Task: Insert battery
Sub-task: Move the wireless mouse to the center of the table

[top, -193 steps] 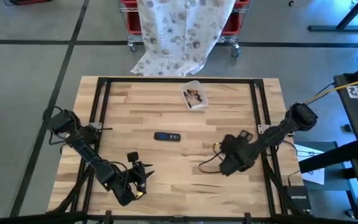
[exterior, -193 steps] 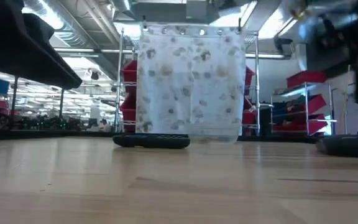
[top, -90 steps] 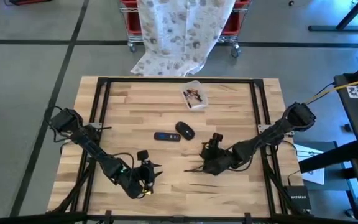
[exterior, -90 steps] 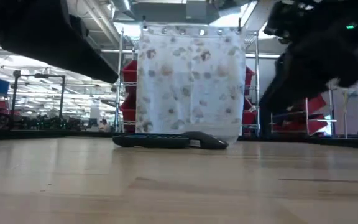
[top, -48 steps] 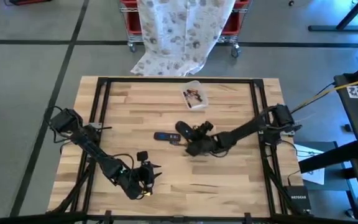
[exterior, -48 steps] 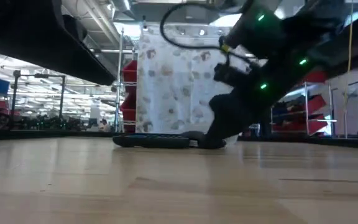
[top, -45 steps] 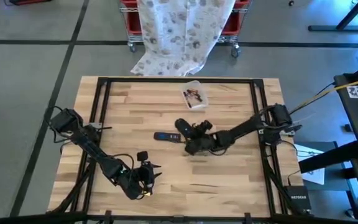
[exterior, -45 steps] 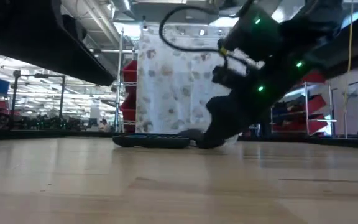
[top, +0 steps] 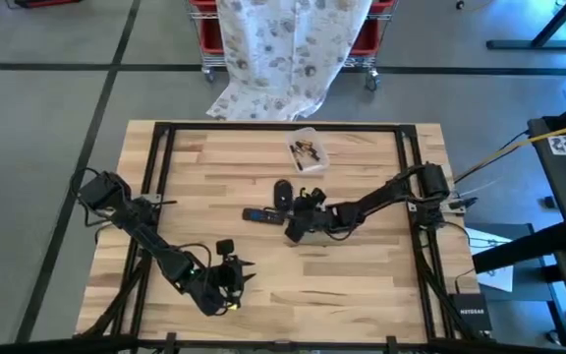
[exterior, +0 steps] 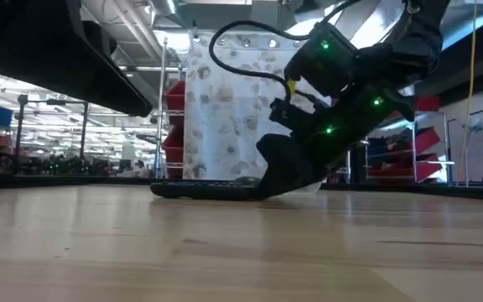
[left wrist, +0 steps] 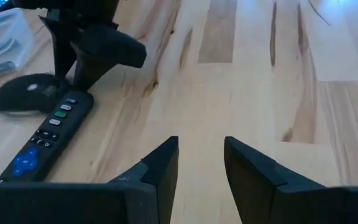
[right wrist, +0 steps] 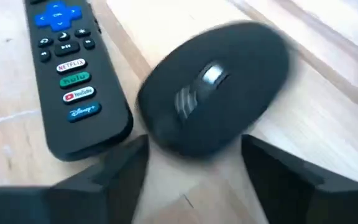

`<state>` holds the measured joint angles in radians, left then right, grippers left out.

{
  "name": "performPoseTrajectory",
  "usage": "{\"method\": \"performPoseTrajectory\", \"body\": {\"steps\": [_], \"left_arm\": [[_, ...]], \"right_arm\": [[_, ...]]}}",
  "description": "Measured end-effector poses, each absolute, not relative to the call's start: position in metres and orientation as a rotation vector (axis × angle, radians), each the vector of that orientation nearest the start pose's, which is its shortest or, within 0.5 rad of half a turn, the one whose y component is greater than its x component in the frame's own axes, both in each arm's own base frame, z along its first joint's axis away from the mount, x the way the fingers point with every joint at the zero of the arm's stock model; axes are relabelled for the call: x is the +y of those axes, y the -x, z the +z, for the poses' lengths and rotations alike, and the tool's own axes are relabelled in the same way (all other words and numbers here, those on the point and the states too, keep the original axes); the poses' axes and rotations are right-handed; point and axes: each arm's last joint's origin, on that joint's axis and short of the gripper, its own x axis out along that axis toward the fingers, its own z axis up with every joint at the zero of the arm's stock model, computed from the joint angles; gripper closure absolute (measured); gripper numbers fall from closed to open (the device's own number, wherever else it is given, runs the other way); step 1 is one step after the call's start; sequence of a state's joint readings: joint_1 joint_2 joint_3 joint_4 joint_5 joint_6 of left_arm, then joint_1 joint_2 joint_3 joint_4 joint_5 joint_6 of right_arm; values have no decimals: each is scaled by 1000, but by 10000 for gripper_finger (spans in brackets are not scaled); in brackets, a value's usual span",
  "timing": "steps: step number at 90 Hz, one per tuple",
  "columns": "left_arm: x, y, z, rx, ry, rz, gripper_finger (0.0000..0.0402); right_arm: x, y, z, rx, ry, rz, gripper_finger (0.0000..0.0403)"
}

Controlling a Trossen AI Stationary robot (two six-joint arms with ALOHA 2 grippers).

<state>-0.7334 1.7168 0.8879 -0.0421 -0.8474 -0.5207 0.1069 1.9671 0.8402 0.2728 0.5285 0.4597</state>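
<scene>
A black remote (top: 263,215) lies flat on the wooden table near its middle, buttons up (right wrist: 73,81). Just beyond it lies a black computer mouse (top: 283,192), which looks blurred in the right wrist view (right wrist: 213,121). My right gripper (top: 296,224) is low over the table at the remote's right end, open, its fingers on either side of the mouse's near end. My left gripper (top: 232,278) waits open near the front left, clear of the table things (left wrist: 201,155). No battery can be made out. My right gripper comes in low and slanting from the table's right, one finger (right wrist: 126,168) beside the remote's end and the other finger (right wrist: 278,168) past the mouse. I cannot tell whether either finger touches the mouse or the remote.
A small clear tub (top: 306,152) with small dark items stands toward the far edge. A black frame (top: 155,167) runs around the table. A patterned cloth (top: 288,49) hangs over a red cart behind the far edge. Bare wood lies along the near half.
My right gripper has swept from the right front of the table toward the left and the far edge, down to the remote's right end and the mouse. The mouse has moved well to the left, to beside the remote's right end. The remote has stayed put.
</scene>
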Motion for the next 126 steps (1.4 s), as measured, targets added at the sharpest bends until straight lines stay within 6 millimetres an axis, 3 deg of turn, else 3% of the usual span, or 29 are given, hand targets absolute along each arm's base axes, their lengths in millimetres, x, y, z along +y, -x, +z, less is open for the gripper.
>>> {"method": "performPoseTrajectory", "body": {"steps": [22, 38, 49, 63, 71, 81, 95, 106, 126], "left_arm": [[-200, -255, 158, 562, -119, 259, 290], [-199, -254, 156, 576, -136, 263, 290], [-198, -252, 155, 599, -159, 265, 290], [-199, -249, 152, 666, -158, 204, 290], [-201, -247, 151, 703, -145, 159, 290], [-204, -244, 149, 743, -122, 109, 290], [-207, -240, 148, 779, -73, 91, 290], [-209, -238, 148, 775, -46, 92, 290], [-214, -235, 148, 767, -22, 85, 290]], "right_arm": [[41, -339, 87, 722, -103, -472, 334], [57, -347, 111, 713, 149, -343, 363], [44, -369, 135, 790, 324, -242, 323], [-1, -401, 169, 934, 339, -72, 228], [-28, -414, 178, 1021, 383, 19, 166], [-50, -427, 177, 1122, 461, 155, 92], [-62, -442, 154, 1305, 610, 289, 17], [-69, -451, 148, 1345, 649, 327, 10], [-74, -448, 129, 1456, 540, 326, 59]]}}
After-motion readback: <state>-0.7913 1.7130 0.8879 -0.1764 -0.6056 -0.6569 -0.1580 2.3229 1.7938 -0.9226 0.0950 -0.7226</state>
